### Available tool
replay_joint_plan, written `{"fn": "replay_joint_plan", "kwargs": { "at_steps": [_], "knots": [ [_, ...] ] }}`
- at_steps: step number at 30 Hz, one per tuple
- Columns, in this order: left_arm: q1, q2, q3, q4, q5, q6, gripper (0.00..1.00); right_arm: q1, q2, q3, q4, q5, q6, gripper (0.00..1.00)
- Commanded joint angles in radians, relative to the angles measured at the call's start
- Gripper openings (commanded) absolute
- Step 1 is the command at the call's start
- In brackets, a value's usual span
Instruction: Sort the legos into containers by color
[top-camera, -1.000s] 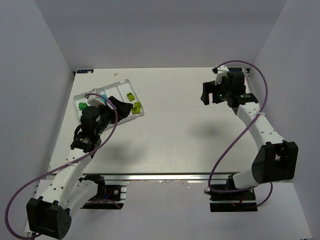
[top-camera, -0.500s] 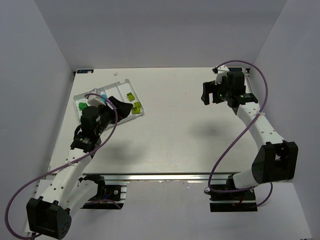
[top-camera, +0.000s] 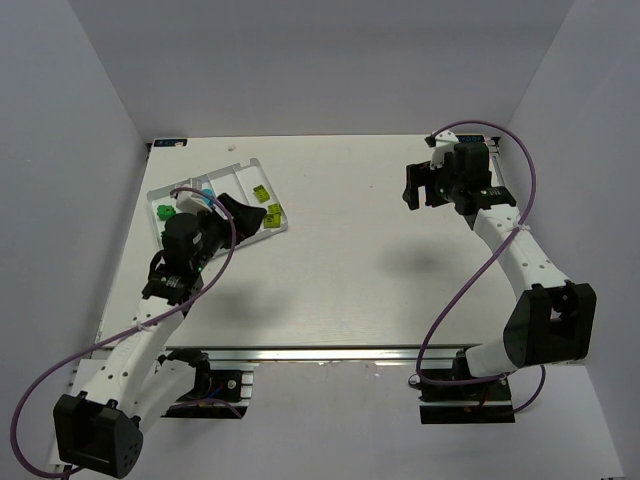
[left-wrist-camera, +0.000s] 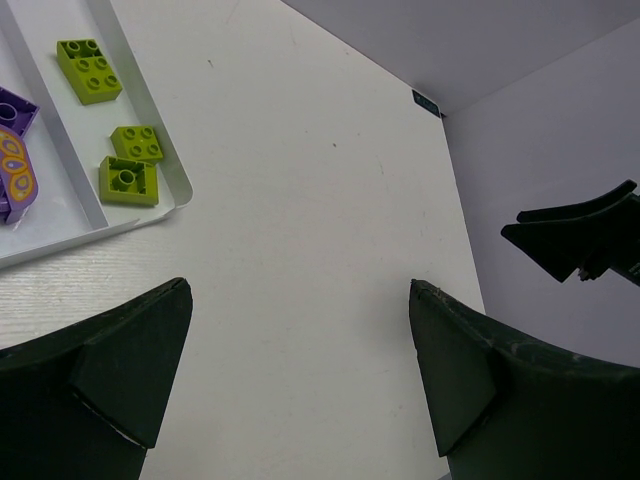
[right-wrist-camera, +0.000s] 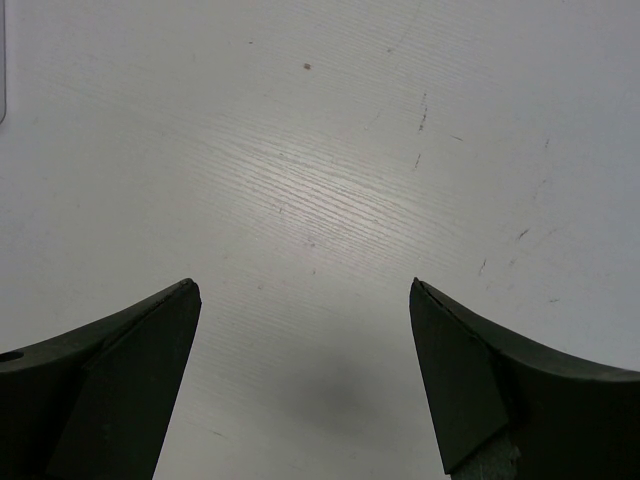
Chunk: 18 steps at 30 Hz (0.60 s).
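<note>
The white tray (top-camera: 228, 180) lies at the table's far left. In the left wrist view three yellow-green legos (left-wrist-camera: 90, 70) (left-wrist-camera: 138, 143) (left-wrist-camera: 127, 180) lie in its rightmost compartment (left-wrist-camera: 168, 172), beside a purple piece (left-wrist-camera: 12, 150) in the neighbouring one. From above I see yellow-green legos (top-camera: 262, 194) and a dark green lego (top-camera: 164, 211) in the tray. My left gripper (top-camera: 248, 213) (left-wrist-camera: 300, 290) is open and empty, high above the tray's near right end. My right gripper (top-camera: 411, 190) (right-wrist-camera: 305, 285) is open and empty over bare table at the far right.
The left arm (top-camera: 180, 260) hides part of the tray. Grey walls enclose the table on three sides. The right gripper's fingers (left-wrist-camera: 575, 240) show at the far right of the left wrist view. No loose legos show on the white tabletop (top-camera: 340, 260).
The right wrist has not moved. The left arm and the legos have not moved.
</note>
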<state>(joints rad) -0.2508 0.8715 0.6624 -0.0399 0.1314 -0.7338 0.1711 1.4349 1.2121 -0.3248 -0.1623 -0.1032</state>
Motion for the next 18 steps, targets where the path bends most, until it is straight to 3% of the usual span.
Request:
{"fn": "replay_joint_plan", "kwargs": {
  "at_steps": [1,18],
  "knots": [
    [0.001,0.0,-0.006,0.026,0.005,-0.001,0.98,-0.001,-0.001,0.004,0.024,0.004,0.011,0.89],
    [0.001,-0.002,-0.007,0.026,0.002,0.002,0.98,-0.001,0.009,0.001,0.024,0.014,0.033,0.9]
  ]
}}
